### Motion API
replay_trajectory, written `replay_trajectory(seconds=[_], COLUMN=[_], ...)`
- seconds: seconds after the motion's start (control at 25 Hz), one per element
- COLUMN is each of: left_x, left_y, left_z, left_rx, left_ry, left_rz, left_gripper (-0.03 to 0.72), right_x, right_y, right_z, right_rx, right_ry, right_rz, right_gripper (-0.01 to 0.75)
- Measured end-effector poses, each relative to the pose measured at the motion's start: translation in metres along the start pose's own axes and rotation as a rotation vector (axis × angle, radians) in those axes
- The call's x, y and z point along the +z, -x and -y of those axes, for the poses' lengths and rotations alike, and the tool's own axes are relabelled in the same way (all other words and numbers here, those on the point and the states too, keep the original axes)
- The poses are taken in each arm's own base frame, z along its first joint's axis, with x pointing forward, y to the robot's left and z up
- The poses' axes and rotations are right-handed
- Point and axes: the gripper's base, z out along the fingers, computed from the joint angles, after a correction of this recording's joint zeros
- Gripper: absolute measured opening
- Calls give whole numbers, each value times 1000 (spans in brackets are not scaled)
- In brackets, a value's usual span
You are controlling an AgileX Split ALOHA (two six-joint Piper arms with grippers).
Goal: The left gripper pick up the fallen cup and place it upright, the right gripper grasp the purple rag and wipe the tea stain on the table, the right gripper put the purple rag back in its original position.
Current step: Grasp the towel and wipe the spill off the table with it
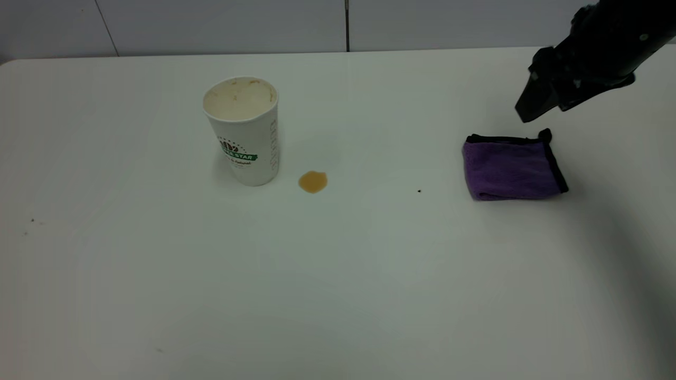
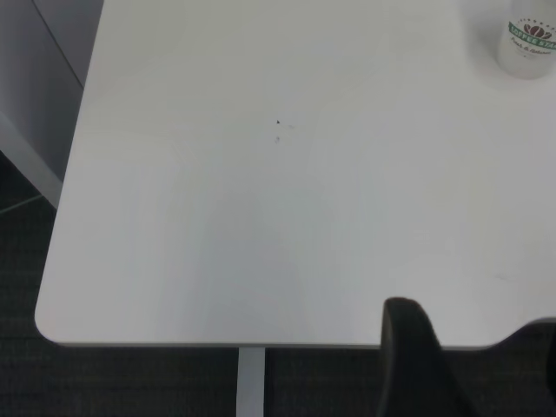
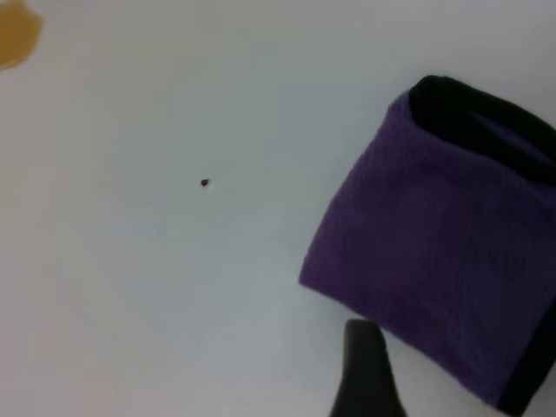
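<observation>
The white paper cup [image 1: 242, 132] with its green logo band stands upright on the white table [image 1: 338, 274]. Its base also shows in the left wrist view as the cup [image 2: 530, 39]. The amber tea stain [image 1: 312, 181] lies just right of the cup's base. The folded purple rag [image 1: 511, 168] lies flat at the right, and the rag [image 3: 443, 243] fills much of the right wrist view. My right gripper [image 1: 544, 108] hovers open just above and behind the rag, one finger [image 3: 365, 373] near its edge. My left gripper [image 2: 478, 365] is open and empty over the table's near-left edge, outside the exterior view.
A tiny black speck [image 1: 419, 191] sits between the stain and the rag. The table's rounded corner [image 2: 52, 321] and dark floor show in the left wrist view. Grey wall panels [image 1: 222, 24] run behind the table.
</observation>
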Motion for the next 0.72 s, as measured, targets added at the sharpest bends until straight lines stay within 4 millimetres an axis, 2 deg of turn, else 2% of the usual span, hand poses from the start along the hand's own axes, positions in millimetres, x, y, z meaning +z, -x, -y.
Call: replay_trajectory(seconds=[0.24, 0.44, 0.72], left_x=[0, 0, 0], left_y=[0, 0, 0], left_z=[0, 0, 0], left_rx=[0, 0, 0], left_ry=[0, 0, 0], left_rz=[0, 0, 0], left_gripper=[414, 414, 414], right_x=[52, 87, 110], right_y=[9, -1, -12], right_z=[15, 21, 26], right_rx=[-23, -52, -72], right_ry=[-4, -9, -45], right_rz=[-24, -65, -79], right_gripper=[590, 589, 590])
